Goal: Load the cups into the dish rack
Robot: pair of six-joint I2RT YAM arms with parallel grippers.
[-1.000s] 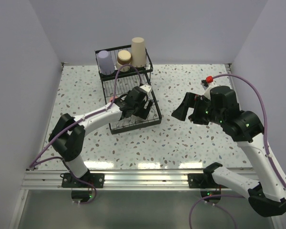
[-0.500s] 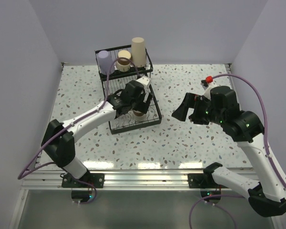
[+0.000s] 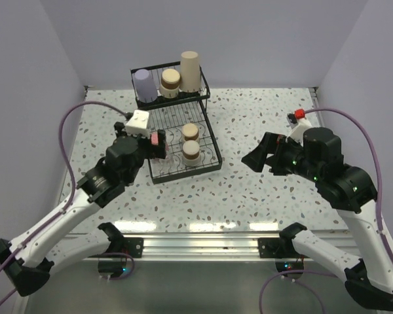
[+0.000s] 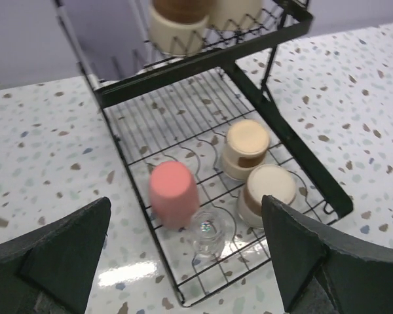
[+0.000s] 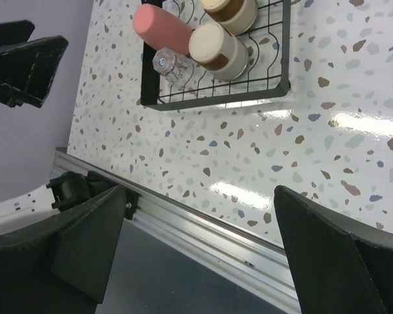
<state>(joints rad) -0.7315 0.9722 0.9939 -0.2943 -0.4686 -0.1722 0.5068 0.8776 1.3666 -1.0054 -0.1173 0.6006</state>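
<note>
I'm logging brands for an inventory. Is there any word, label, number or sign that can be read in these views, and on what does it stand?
No readable text anywhere in these views.
The red-pink cup, clear glass, tan cups, lavender cup and tall beige cup: plain, no print.
The dish rack: no label.
The left arm and right arm: no legible marking at this size.

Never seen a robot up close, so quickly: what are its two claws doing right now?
Left gripper: open, holding nothing.
Right gripper: open, holding nothing.
</note>
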